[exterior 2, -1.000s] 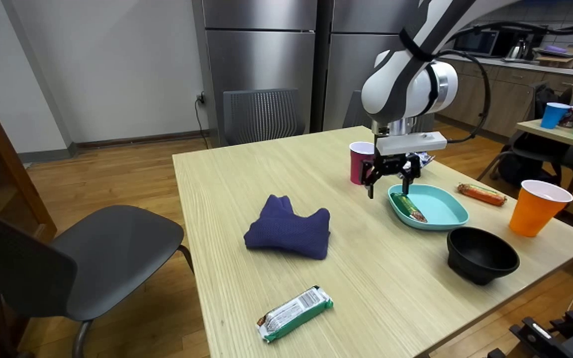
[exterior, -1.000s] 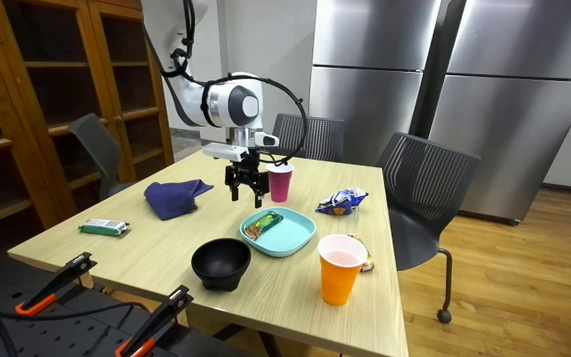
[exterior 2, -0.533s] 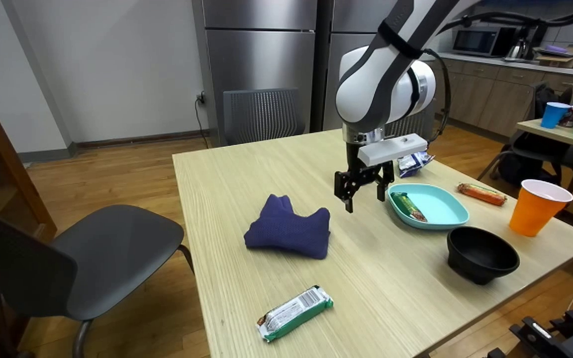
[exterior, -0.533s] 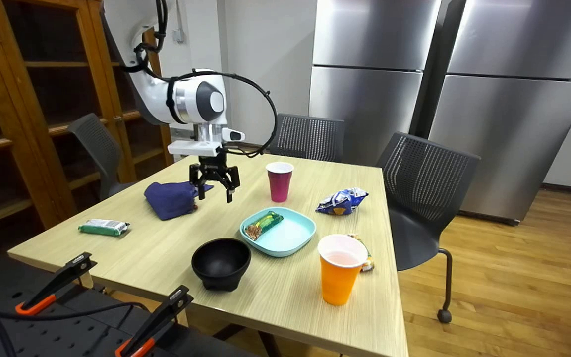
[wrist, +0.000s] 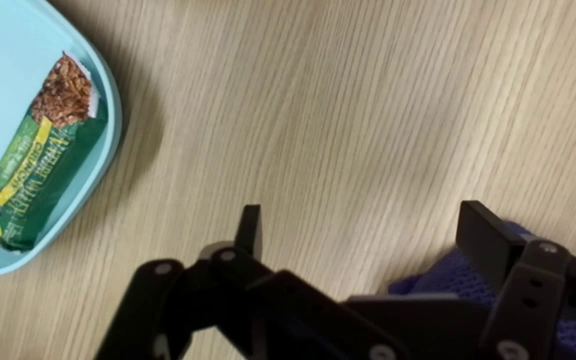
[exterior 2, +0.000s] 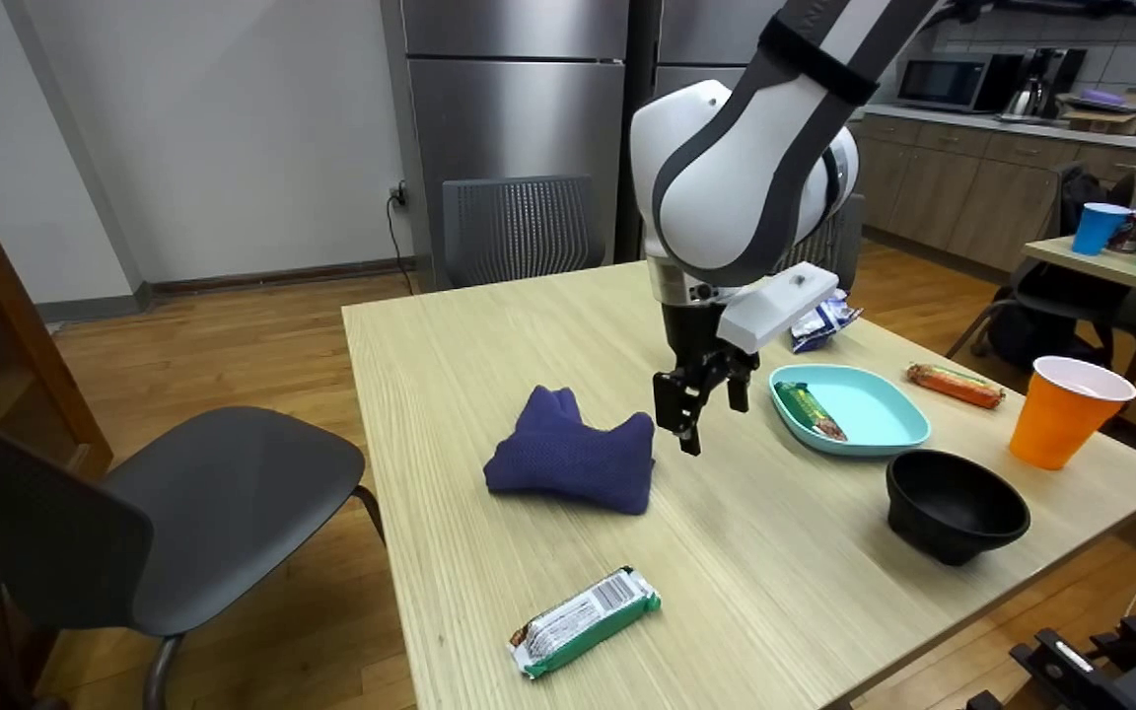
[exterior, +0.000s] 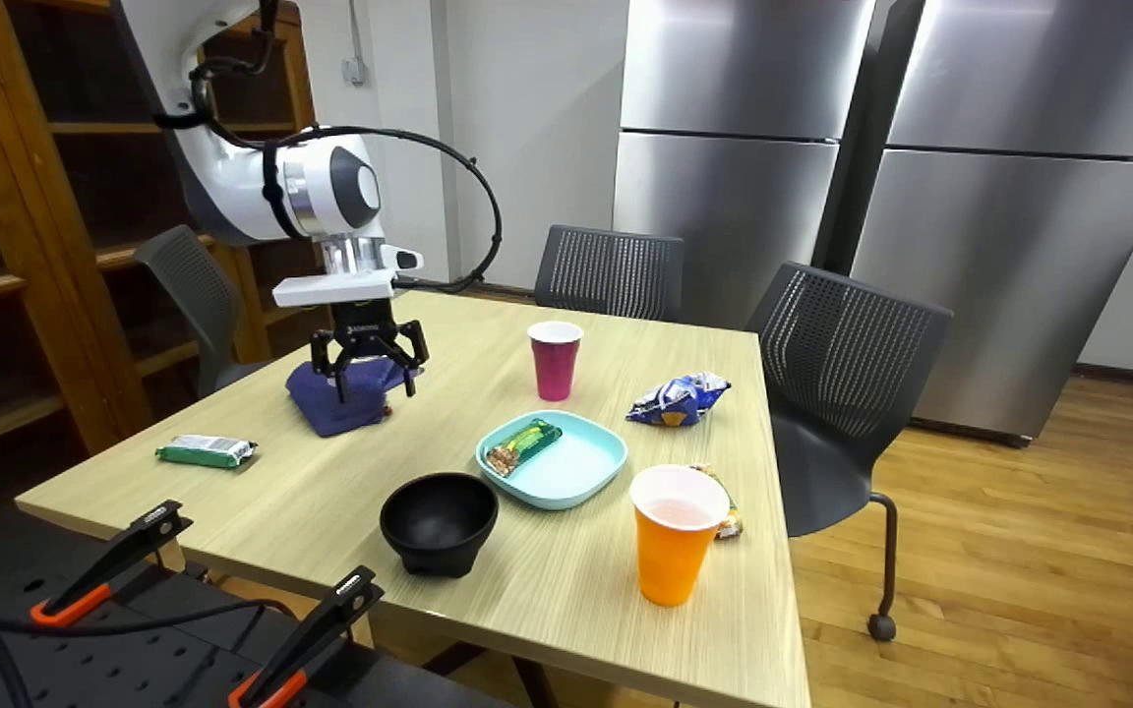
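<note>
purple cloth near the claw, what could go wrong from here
In the wrist view, only one finger of the open claw overlaps the purple cloth; coming straight down could push or snag it off-centre. The cloth lies bunched, so a shallow grip might slip or let it unfold. If the claw swept sideways while low, it could tip the upright pink cup.

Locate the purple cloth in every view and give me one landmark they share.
In an exterior view: purple cloth left of centre, partly behind the hand.
In an exterior view: purple cloth near the centre, left of the hand.
In the wrist view: purple cloth at lower right, partly hidden by the hand.
Shared landmark: the turquoise plate holding a green-wrapped bar.
</note>
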Action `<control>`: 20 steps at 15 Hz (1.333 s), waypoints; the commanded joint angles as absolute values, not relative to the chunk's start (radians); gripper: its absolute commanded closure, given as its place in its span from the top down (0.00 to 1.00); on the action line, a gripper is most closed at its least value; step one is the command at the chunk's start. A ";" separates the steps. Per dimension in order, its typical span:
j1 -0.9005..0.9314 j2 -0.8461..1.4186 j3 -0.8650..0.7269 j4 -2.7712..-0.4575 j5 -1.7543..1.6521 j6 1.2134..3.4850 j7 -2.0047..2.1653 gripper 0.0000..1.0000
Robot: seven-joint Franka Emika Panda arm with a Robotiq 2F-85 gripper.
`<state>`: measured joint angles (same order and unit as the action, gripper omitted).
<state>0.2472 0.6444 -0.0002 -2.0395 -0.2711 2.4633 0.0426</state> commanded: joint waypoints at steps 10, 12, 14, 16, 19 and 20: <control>0.364 0.618 0.095 -2.058 -0.550 2.454 -0.175 1.00; 0.374 0.626 0.116 -2.050 -0.564 2.445 -0.217 1.00; 0.387 0.631 0.133 -2.045 -0.582 2.443 -0.242 1.00; 0.393 0.642 0.152 -2.034 -0.591 2.442 -0.270 1.00; 0.403 0.668 0.174 -2.015 -0.604 2.441 -0.310 1.00; 0.402 0.679 0.182 -2.011 -0.607 2.445 -0.330 1.00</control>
